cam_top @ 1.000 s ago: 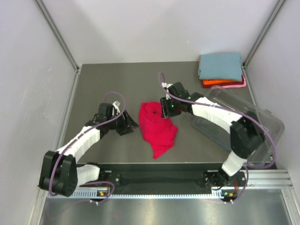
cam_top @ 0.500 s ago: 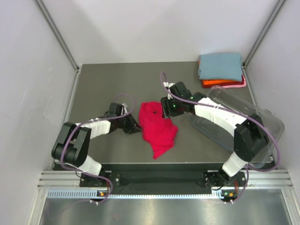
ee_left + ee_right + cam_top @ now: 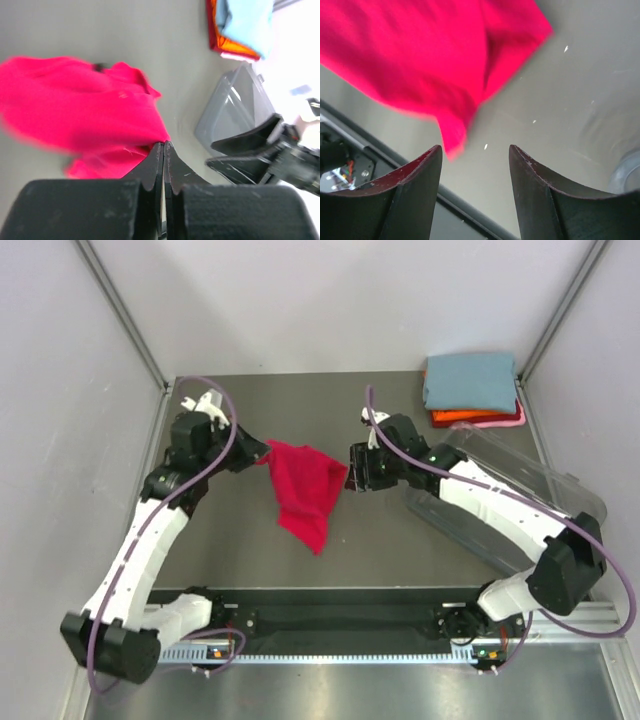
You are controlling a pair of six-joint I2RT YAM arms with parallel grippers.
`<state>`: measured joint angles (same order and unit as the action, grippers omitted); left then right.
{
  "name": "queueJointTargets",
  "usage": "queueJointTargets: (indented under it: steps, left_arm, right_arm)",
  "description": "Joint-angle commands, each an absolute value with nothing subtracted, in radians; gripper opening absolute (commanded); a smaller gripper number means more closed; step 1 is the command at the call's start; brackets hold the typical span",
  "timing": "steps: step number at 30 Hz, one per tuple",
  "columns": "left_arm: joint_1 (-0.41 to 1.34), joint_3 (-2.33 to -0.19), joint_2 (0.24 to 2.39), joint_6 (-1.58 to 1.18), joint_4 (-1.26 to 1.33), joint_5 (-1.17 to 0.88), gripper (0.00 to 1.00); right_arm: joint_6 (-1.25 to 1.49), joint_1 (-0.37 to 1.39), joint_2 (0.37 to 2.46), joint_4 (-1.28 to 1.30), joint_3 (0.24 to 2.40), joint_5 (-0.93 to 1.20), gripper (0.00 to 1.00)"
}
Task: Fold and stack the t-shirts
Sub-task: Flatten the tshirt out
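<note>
Holding the crimson t-shirt [image 3: 305, 485] up by one corner, over the middle of the counter [image 3: 240, 550].
Pinches that corner in the tightly closed jaws of the left gripper [image 3: 258, 452], toward the left edge. Spreads the jaws of the right gripper [image 3: 350, 472] wide and empty, just beside the cloth's other side. Stacked in the far right corner: blue-grey t-shirt [image 3: 470, 378] over orange t-shirt [image 3: 455, 418] and pink t-shirt [image 3: 512, 421].

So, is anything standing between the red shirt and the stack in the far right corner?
Yes, the right arm. Its wrist and the open right gripper sit just beside the shirt, about on the straight line to the stack. The tub lies nearer than that line, so it seems off the path.
</note>
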<state>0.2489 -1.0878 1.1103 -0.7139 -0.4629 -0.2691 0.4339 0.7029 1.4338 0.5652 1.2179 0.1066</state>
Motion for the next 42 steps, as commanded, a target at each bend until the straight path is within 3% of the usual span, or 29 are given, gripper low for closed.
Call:
queueJointTargets:
  steps: [1,5,11,15,27,30,31,33,34,38,42]
  left_arm:
    - [0.244,-1.1,1.06,-0.673,-0.656,-0.183,0.0]
    - [0.238,-1.072,1.048,-0.683,-0.681,-0.186,0.0]
    - [0.226,-1.065,1.074,-0.683,-0.653,-0.152,0.0]
    - [0.196,-1.081,1.115,-0.66,-0.646,-0.153,0.0]
    - [0.081,-1.051,1.166,-0.62,-0.555,-0.23,0.0]
    - [0.075,-1.043,1.184,-0.612,-0.54,-0.238,0.0]
    - [0.069,-1.051,1.189,-0.611,-0.537,-0.239,0.0]
    - [0.057,-1.072,1.209,-0.601,-0.549,-0.244,0.0]
    - [0.046,-1.135,1.216,-0.592,-0.569,-0.23,0.0]
    - [0.044,-1.415,1.23,-0.511,-0.704,-0.062,0.0]
    - [0.048,-1.61,1.181,-0.499,-0.805,-0.017,0.0]
  right_arm:
    - [0.503,0.735,1.399,0.534,1.175,0.097,0.56]
    - [0.561,0.808,1.387,0.41,1.086,0.11,0.55]
    - [0.632,0.9,1.535,0.292,1.058,0.104,0.5]
    - [0.756,0.939,1.641,0.23,1.051,-0.029,0.48]
    - [1.066,1.031,1.833,0.038,1.008,-0.147,0.47]
    - [1.068,1.032,1.859,0.019,1.017,-0.147,0.4]
    - [1.056,1.031,1.861,0.018,1.026,-0.143,0.24]
    - [0.975,1.014,1.839,0.114,1.055,-0.138,0.03]
    - [0.939,0.982,1.816,0.188,1.077,-0.158,0.0]
    - [0.697,0.89,1.603,0.47,1.208,-0.261,0.0]
    - [0.537,0.87,1.389,0.752,1.354,-0.322,0.0]
